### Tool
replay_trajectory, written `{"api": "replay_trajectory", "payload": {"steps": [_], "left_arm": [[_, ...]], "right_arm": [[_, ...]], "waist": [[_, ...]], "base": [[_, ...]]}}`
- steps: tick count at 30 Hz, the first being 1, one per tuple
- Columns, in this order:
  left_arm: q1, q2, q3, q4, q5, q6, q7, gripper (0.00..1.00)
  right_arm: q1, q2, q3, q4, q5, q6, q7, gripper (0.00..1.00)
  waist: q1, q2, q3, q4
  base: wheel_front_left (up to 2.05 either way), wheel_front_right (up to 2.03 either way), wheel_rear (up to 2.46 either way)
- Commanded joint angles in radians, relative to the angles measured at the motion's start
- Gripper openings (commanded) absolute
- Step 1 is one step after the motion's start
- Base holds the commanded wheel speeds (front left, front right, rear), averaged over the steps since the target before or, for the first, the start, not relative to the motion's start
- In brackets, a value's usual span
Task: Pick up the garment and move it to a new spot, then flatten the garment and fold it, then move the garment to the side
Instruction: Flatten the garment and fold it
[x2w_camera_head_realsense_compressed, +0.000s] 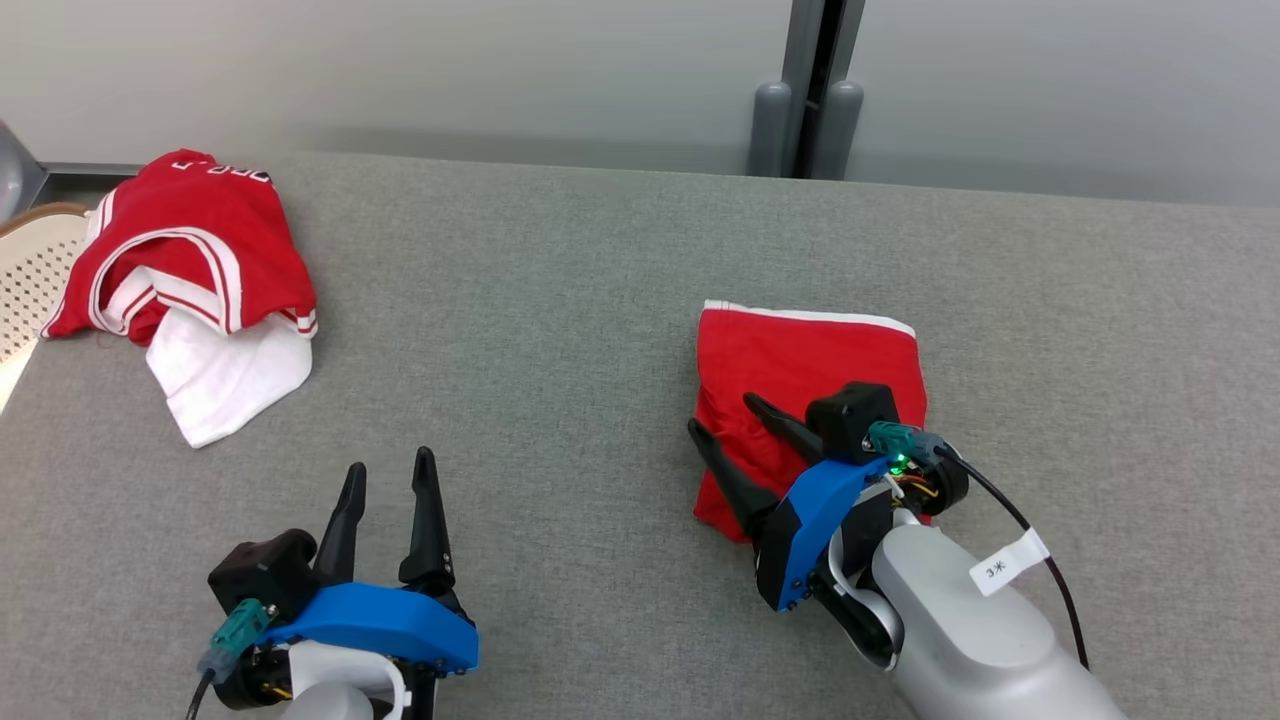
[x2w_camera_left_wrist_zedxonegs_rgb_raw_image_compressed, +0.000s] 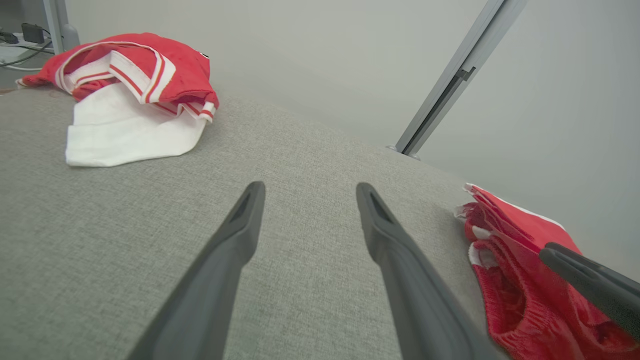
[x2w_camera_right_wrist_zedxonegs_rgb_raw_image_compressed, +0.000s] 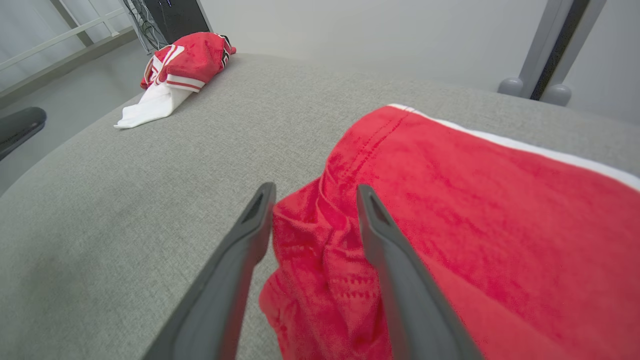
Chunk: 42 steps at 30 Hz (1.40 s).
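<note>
The garment (x2w_camera_head_realsense_compressed: 810, 350), red with a white band along its far edge, lies folded in a compact rectangle right of centre on the grey table (x2w_camera_head_realsense_compressed: 560, 300). My right gripper (x2w_camera_head_realsense_compressed: 720, 412) stands open over its near-left corner, the two fingers apart above bunched red cloth (x2w_camera_right_wrist_zedxonegs_rgb_raw_image_compressed: 475, 200) with nothing pinched. In the right wrist view the right gripper (x2w_camera_right_wrist_zedxonegs_rgb_raw_image_compressed: 315, 189) straddles that rumpled edge. My left gripper (x2w_camera_head_realsense_compressed: 390, 460) hangs open over bare table at the lower left, well away from the garment (x2w_camera_left_wrist_zedxonegs_rgb_raw_image_compressed: 510, 280). The left wrist view shows the left gripper (x2w_camera_left_wrist_zedxonegs_rgb_raw_image_compressed: 310, 186) with nothing between its fingers.
A heap of red and white clothes (x2w_camera_head_realsense_compressed: 190, 250) sits at the table's far-left corner, also seen as the heap (x2w_camera_left_wrist_zedxonegs_rgb_raw_image_compressed: 135, 75) and the heap (x2w_camera_right_wrist_zedxonegs_rgb_raw_image_compressed: 185, 60). A pale woven chair (x2w_camera_head_realsense_compressed: 35, 270) stands beyond the left edge. A grey post (x2w_camera_head_realsense_compressed: 810, 90) rises behind the table.
</note>
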Motion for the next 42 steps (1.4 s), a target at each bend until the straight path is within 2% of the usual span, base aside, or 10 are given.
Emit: {"api": "replay_trajectory", "payload": {"steps": [1, 7, 10, 14, 15, 16, 17, 23, 33, 42], "left_arm": [[0.007, -0.004, -0.002, 0.004, 0.011, -0.004, -0.005, 1.00], [0.012, -0.007, -0.009, 0.011, 0.019, -0.010, -0.005, 1.00], [0.017, -0.009, -0.010, 0.013, 0.026, -0.008, -0.005, 1.00], [0.019, -0.011, -0.014, 0.011, 0.030, -0.010, -0.005, 1.00], [0.017, -0.011, -0.016, 0.011, 0.031, -0.011, -0.004, 1.00], [0.010, -0.011, -0.016, 0.014, 0.033, -0.012, -0.004, 1.00], [0.006, -0.010, -0.017, 0.015, 0.034, -0.013, -0.004, 1.00], [-0.002, -0.008, -0.010, 0.025, 0.036, -0.011, -0.004, 1.00], [-0.006, -0.013, 0.007, 0.029, 0.040, -0.016, -0.004, 1.00], [-0.012, -0.023, 0.023, 0.042, 0.051, -0.025, -0.005, 1.00]], "right_arm": [[0.018, -0.004, 0.008, -0.009, 0.005, 0.000, -0.017, 1.00], [0.033, -0.005, -0.020, -0.030, -0.008, 0.000, -0.078, 1.00], [0.040, -0.005, -0.114, -0.041, -0.047, 0.000, -0.116, 1.00], [0.032, -0.010, -0.251, -0.013, -0.226, 0.000, -0.133, 1.00], [0.033, -0.009, -0.270, -0.001, -0.264, 0.000, -0.133, 0.48], [0.028, -0.009, -0.289, 0.026, -0.345, 0.000, -0.126, 0.20], [0.027, -0.008, -0.297, 0.040, -0.370, 0.000, -0.122, 0.00], [0.032, -0.003, -0.267, 0.103, -0.443, 0.000, -0.100, 0.00], [0.073, -0.004, 0.004, 0.055, -0.269, 0.000, -0.065, 0.00], [0.040, -0.004, 0.085, 0.065, -0.219, 0.000, -0.073, 0.00]], "waist": [[0.0000, 0.0000, -0.005, -0.008], [0.0000, 0.0000, -0.018, -0.028], [0.0000, 0.0000, -0.026, -0.036], [0.0000, 0.0000, -0.022, -0.035], [0.0000, 0.0000, -0.019, -0.031], [0.0000, 0.0000, -0.013, -0.021], [0.0000, 0.0000, -0.010, -0.016], [0.0000, 0.0000, -0.003, 0.011], [0.0000, 0.0000, 0.008, 0.029], [0.0000, 0.0000, 0.011, 0.009]], "base": [[0.00, 0.00, 0.00], [0.00, 0.00, 0.00], [0.00, 0.00, 0.00], [0.00, 0.00, 0.00], [0.00, 0.00, 0.00], [0.00, 0.00, 0.00], [0.00, 0.00, 0.00], [0.00, 0.00, 0.00], [0.00, 0.00, 0.00], [0.00, 0.00, 0.00]]}}
